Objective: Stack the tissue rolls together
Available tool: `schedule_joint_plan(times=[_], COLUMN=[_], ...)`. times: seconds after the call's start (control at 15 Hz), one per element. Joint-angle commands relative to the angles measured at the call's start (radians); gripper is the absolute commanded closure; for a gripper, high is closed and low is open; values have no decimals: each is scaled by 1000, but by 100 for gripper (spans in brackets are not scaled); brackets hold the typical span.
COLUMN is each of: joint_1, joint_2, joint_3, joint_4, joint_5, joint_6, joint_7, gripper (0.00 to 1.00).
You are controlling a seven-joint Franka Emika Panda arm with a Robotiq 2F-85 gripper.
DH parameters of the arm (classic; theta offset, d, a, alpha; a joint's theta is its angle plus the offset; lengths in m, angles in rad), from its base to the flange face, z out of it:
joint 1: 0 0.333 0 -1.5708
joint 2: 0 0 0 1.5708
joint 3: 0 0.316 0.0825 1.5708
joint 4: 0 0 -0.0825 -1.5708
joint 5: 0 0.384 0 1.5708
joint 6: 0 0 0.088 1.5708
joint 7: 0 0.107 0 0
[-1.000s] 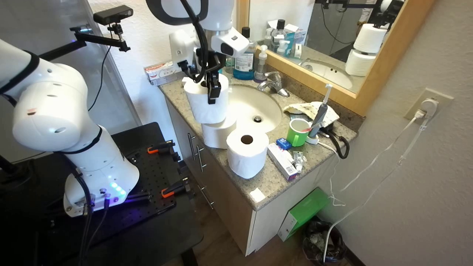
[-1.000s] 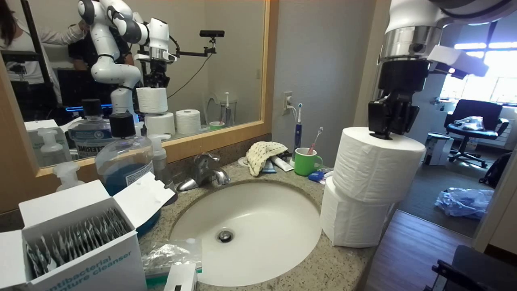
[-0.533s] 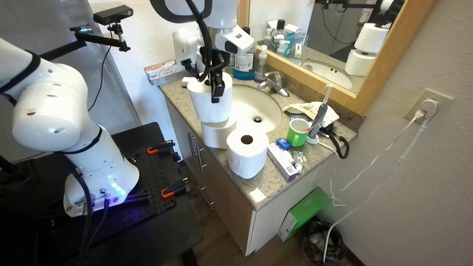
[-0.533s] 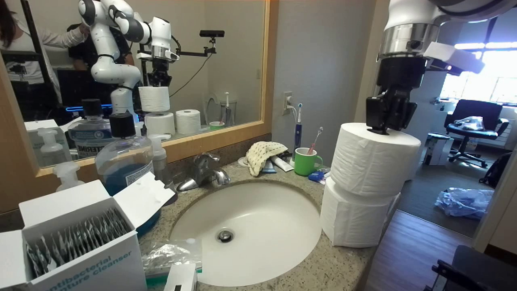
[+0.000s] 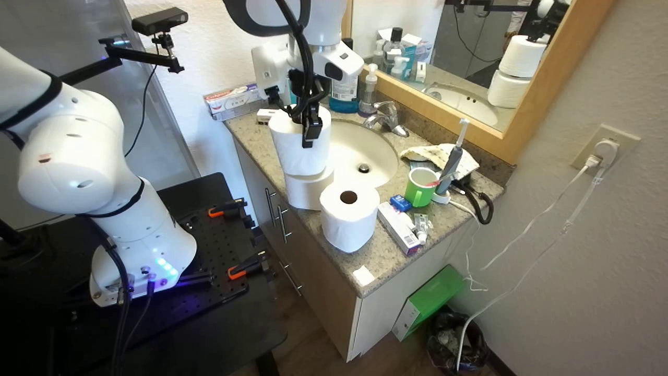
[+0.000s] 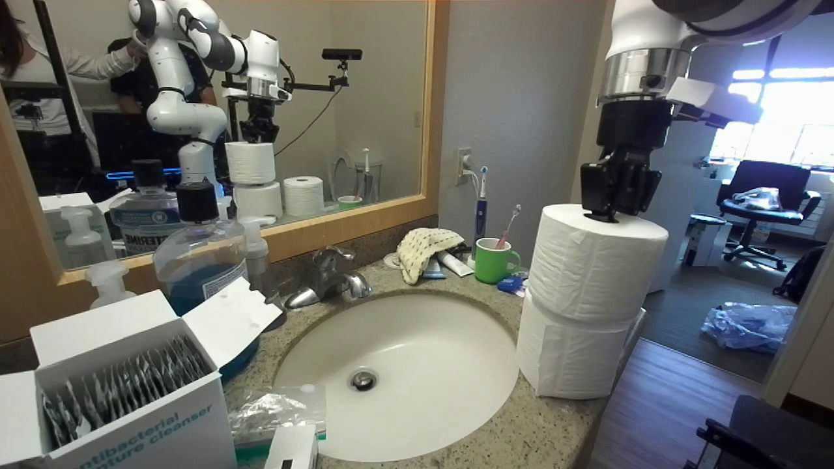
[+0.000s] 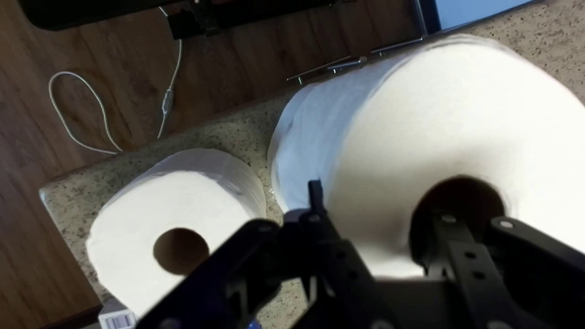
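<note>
My gripper [image 5: 305, 129] is shut on the wall of the upper white tissue roll [image 5: 297, 151], one finger in its core and one outside, as the wrist view [image 7: 381, 210] shows. The upper roll also shows in an exterior view [image 6: 593, 267]. It leans slightly and stands over the lower tissue roll [image 5: 305, 194], a little off-centre. They look in contact, but I cannot tell whether it rests fully. The lower roll stands on the counter [image 6: 573, 361]. The third tissue roll [image 5: 349, 224] stands upright beside them, its core open upward in the wrist view [image 7: 183, 210].
The sink [image 6: 417, 384] lies beside the stack, with the faucet [image 5: 386, 120] behind it. A green cup [image 5: 419, 189], toothpaste box [image 5: 399, 230] and electric toothbrush [image 5: 451, 167] stand past the third roll. A mouthwash bottle [image 6: 199, 260] and sachet box [image 6: 156, 417] stand across the sink.
My gripper has moved with the upper roll further over the lower one, rightward in one exterior view and leftward in the other, rising slightly and then coming down. The other two rolls have not moved.
</note>
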Motion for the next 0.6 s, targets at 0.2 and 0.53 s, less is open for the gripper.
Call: schedule_joint_plan(times=[0.2, 0.53], joint_1=[-5, -3], joint_2=[34, 60], joint_3=[-16, -26], joint_4=[7, 10], joint_5=[26, 29], joint_6=[16, 30], joint_7=[-56, -82], gripper=[86, 86])
